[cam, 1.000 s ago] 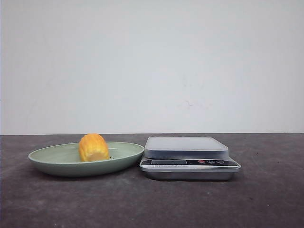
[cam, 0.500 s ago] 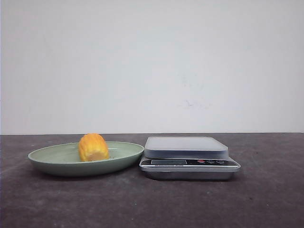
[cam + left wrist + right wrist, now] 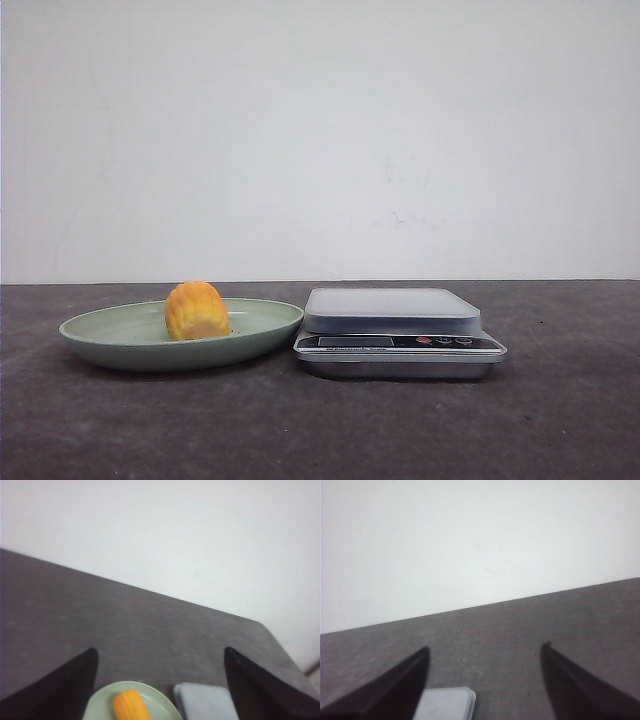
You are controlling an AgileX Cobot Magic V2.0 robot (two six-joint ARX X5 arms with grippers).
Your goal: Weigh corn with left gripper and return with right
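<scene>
Item one: we record a shallow green plate [image 3: 120, 345] on the dark worktop [image 3: 320, 430], holding the corn [image 3: 197, 311], a stubby yellow-orange cob lying slightly right of the plate's centre. Item two: a digital kitchen scale [image 3: 398, 335] just beside the plate's right edge, its platform bare. Item three: left pincer [image 3: 159, 680], jaws spread wide, above and well apart from the corn. Item four: right pincer [image 3: 484, 677], likewise spread, gripping nothing, high above the table, short of the scale.
</scene>
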